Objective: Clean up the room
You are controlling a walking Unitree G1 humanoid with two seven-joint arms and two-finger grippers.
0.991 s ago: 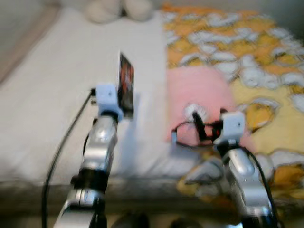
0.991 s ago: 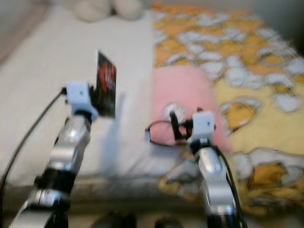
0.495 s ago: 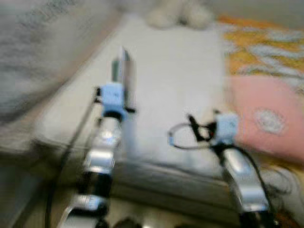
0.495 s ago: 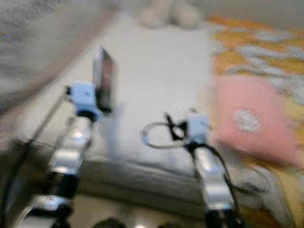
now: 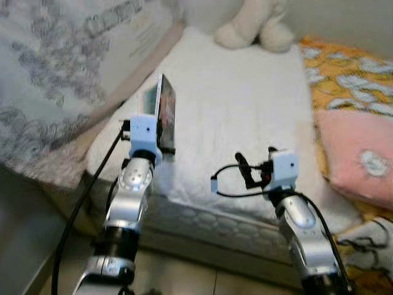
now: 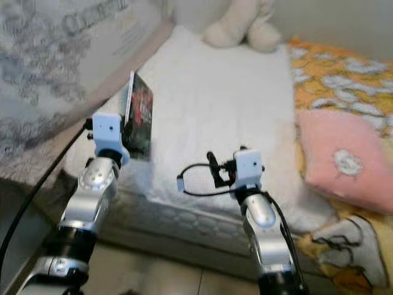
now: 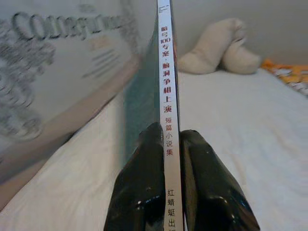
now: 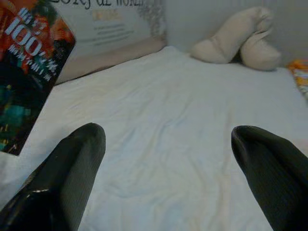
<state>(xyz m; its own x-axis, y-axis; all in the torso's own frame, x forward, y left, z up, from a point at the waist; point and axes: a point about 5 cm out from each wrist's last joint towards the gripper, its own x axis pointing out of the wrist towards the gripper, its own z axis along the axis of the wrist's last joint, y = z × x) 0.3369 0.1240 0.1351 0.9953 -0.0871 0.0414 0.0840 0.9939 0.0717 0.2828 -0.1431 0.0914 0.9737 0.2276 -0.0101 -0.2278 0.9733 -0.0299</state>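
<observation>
Over the near left edge of the bed: one book, held upright by the left gripper.

Book [image 7: 168,96], thin, dark cover with red lettering, spine printed in Chinese characters; stands on end, clamped at its lower part between both fingers of the left gripper [image 7: 168,144], above the left border of the white sheet [image 5: 245,104]. Right gripper [image 8: 168,139], fingers spread wide and holding nothing, raised over the near middle of the sheet, right of the book and apart from it. Cream plush toy [image 5: 255,27] at the far end of the sheet. Pink cushion [image 6: 344,163] on the right, lying on an orange and yellow patterned blanket [image 5: 350,67]. Grey-white patterned bedding [image 6: 55,55] piled along the left side.
</observation>
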